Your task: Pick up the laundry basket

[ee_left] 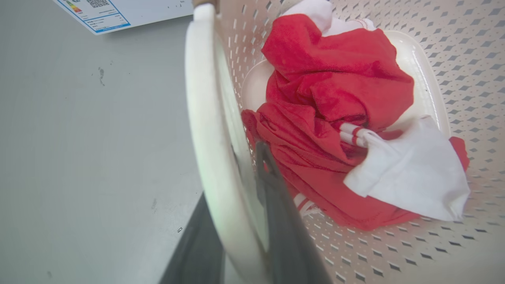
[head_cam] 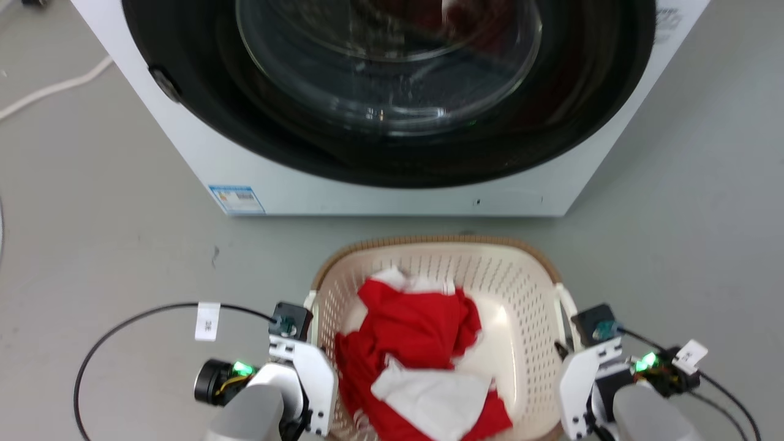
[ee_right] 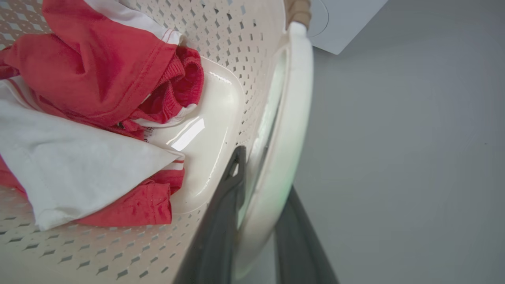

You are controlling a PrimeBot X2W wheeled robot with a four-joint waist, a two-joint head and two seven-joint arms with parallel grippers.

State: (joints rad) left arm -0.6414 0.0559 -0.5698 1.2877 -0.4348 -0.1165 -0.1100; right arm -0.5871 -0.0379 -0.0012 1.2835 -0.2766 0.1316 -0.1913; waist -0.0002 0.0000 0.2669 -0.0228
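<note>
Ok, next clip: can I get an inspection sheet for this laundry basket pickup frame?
Surface: grey floor, a few scuff marks.
Job's things: laundry basket in front of the washing machine, holding a red garment and a white cloth.
Clutter: nothing seen.
Grippers: left gripper straddles the left handle, apparently clamped; right gripper likewise on the right handle.
Cables: left black cable and right black cable, both tagged; white cable on the floor.
Surroundings: energy label on the machine's front.
</note>
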